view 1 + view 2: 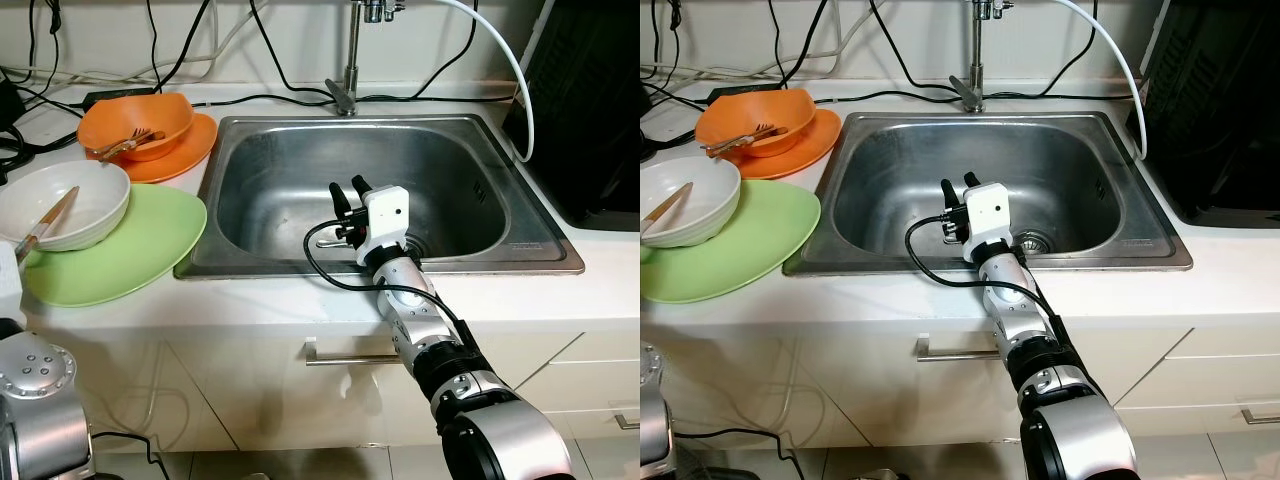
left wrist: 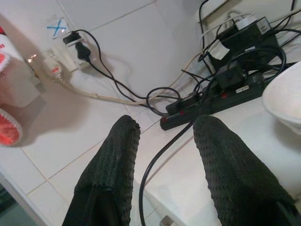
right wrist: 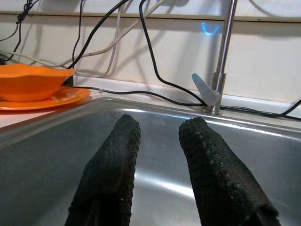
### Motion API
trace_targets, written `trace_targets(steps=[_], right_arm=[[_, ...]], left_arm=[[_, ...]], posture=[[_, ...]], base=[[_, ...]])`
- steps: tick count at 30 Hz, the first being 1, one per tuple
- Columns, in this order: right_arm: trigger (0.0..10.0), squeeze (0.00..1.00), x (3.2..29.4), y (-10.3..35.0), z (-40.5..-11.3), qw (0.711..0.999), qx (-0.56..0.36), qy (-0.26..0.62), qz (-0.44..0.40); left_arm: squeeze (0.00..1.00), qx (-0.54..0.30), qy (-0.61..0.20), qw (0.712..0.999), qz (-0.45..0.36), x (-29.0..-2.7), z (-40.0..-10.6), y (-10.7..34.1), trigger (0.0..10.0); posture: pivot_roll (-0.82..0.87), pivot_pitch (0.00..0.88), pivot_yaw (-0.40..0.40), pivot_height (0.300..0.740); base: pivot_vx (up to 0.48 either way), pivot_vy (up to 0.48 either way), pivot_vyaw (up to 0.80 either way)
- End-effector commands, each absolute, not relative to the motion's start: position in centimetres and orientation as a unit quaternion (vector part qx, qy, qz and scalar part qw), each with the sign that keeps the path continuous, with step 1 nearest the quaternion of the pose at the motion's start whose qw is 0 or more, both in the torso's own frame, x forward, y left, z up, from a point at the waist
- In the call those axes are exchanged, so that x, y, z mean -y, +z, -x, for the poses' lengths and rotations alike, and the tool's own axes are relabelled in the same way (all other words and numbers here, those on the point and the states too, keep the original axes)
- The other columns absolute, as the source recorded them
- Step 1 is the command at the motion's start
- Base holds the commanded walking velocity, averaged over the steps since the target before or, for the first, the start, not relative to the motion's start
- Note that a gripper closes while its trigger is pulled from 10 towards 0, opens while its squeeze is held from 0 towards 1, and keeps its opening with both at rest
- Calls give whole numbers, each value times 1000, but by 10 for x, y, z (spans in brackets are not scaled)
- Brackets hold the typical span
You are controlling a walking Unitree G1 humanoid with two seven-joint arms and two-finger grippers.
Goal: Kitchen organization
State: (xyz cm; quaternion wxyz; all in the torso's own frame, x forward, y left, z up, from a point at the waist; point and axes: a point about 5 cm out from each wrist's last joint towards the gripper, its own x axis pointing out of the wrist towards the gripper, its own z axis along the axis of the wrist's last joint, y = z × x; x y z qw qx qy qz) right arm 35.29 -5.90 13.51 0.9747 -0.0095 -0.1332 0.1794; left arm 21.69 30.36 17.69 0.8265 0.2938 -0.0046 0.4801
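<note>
A: Right claw (image 1: 350, 193): position, state?
B: Over the steel sink (image 1: 470, 150), fingers apart, holding nothing. Left claw (image 2: 162, 155): also apart.
A: Dishes?
B: On the desk (image 1: 600, 290): orange bowl (image 1: 140, 122) on orange plate (image 1: 190, 150); white bowl (image 1: 70, 205) on green plate (image 1: 140, 245).

Even, bright indoor light falls from above, and both head views are sharp with no motion blur. The steel sink (image 1: 270, 190) shows soft pale glare on its floor and back wall, brightest as a streak in the right wrist view. Shadows are faint and short (a soft one lies under the green plate (image 1: 120, 250)). In both wrist views the black fingers (image 3: 113, 174) up close look soft, and the left one turns hazy at its left edge, with a red smear.
</note>
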Motion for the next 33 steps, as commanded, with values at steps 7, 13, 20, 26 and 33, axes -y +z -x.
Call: trace_targets(steps=[7, 13, 20, 26, 33], right_arm=[[10000, 0, 63, 116, -347, 981, 96, 170, 1], [10000, 0, 64, 116, -347, 981, 96, 168, 1], [10000, 0, 65, 116, -348, 982, 97, 165, 1], [10000, 0, 65, 117, -348, 981, 99, 165, 1], [10000, 0, 68, 118, -349, 982, 102, 162, 1]], left_arm=[[0, 9, 456, 840, -293, -300, -226, 179, 10000], [0, 16, 441, 849, -291, -296, -233, 180, 10000], [0, 57, 428, 857, -283, -288, -239, 192, 10000], [0, 80, 415, 862, -280, -282, -242, 198, 10000], [0, 112, 389, 873, -272, -270, -249, 206, 10000]], posture=[[282, 38, 78, 740], [277, 37, 83, 740], [276, 37, 80, 740], [275, 32, 80, 740], [267, 23, 81, 740]], base=[[0, 0, 0], [0, 0, 0], [0, 0, 0], [0, 0, 0], [0, 0, 0]])
